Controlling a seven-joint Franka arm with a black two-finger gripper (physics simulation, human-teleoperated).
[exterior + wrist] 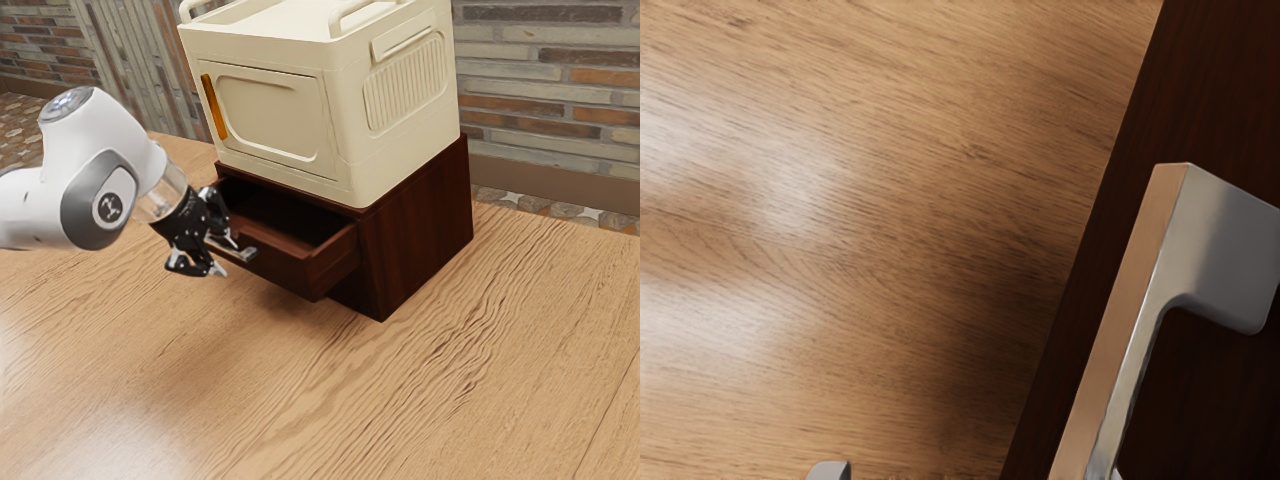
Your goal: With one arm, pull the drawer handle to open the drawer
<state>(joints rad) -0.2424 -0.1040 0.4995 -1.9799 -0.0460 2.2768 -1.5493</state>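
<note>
Right beside one finger (232, 240) of the wide-spread gripper (226, 257), the open drawer's (290, 268) handle (244, 254).

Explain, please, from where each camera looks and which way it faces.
Exterior view: beside my white arm, above the light wooden table, looking down at the open, dark brown wooden drawer; my arm and black two-finger gripper show.
Wrist view: on my hand, looking down past the silver metal handle to the table; fingertips show at the lower edge.
Both share: handle, drawer front, table.
</note>
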